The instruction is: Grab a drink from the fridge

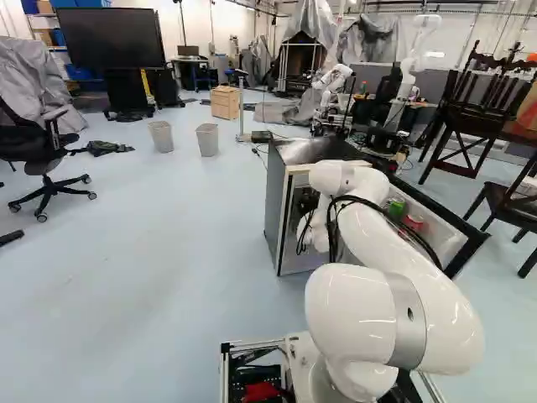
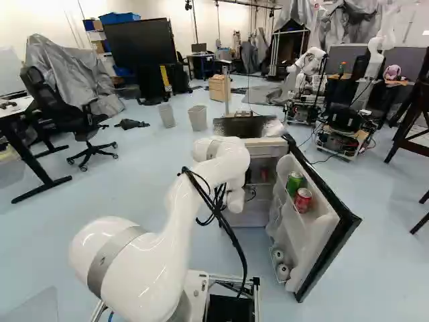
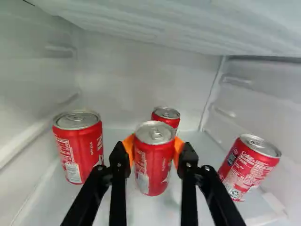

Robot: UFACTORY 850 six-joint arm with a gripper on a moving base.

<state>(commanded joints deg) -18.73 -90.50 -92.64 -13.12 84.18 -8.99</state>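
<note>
In the wrist view my gripper (image 3: 154,157) is shut on a red can (image 3: 154,165), an orange pad against each side of it. The can stands upright inside the fridge. Close behind it is another red can (image 3: 166,117), partly hidden. A larger-looking red can (image 3: 78,148) is beside one finger, and a tilted red can (image 3: 249,165) lies beyond the other. In the right base view the fridge (image 2: 265,143) stands open with my wrist at its opening; the fingers cannot be made out there.
The open fridge door (image 2: 328,251) stands beside my arm, its shelf holding a green can (image 2: 294,182) and a red can (image 2: 303,200). Fridge walls (image 3: 28,94) and a ceiling (image 3: 174,23) enclose the gripper. Another robot (image 2: 345,127) is farther back.
</note>
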